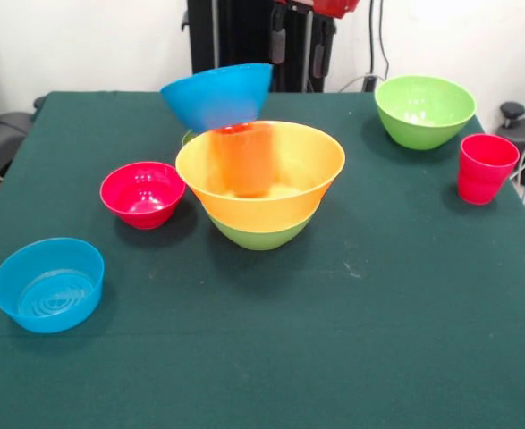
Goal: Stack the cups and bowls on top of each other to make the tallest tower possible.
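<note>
At the table's middle, a very wide orange bowl [260,183] sits nested in a big green bowl [260,236]. An orange cup [244,159] stands upside down inside the orange bowl. Above them a big blue bowl [217,94] is tilted and moving on top of the orange cup, with a sliver of green [189,137] showing under it. A small red bowl [143,192] stands to the left and a small blue bowl [49,283] at the front left. Another big green bowl [424,109] and a red cup [486,168] are at the right. My gripper [300,40] hangs drawn back at the top edge, touching nothing.
Dark green cloth [378,340] covers the table. Its right edge runs close to the red cup. Black equipment [514,114] and cables lie beyond the far right corner.
</note>
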Robot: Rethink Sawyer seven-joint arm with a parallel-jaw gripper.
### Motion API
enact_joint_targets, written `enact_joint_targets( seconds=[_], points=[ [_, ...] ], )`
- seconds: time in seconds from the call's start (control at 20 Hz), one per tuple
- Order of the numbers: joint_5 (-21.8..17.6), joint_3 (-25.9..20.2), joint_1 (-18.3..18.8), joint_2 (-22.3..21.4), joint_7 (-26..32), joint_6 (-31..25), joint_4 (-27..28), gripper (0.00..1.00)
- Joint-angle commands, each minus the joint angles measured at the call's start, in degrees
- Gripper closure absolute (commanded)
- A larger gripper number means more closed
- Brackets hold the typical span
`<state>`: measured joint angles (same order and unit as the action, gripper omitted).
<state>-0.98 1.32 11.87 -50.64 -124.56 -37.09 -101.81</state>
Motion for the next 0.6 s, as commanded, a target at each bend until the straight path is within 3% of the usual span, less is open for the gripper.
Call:
enact_joint_targets(
  seconds=[0.05, 0.6],
  points=[
    [-0.2, -2.0, -0.7, 2.9, -4.3, -2.1, -2.5, 0.0],
    [-0.7, -2.0, -0.9, 4.9, -4.5, -1.0, -1.1, 0.0]
  ],
)
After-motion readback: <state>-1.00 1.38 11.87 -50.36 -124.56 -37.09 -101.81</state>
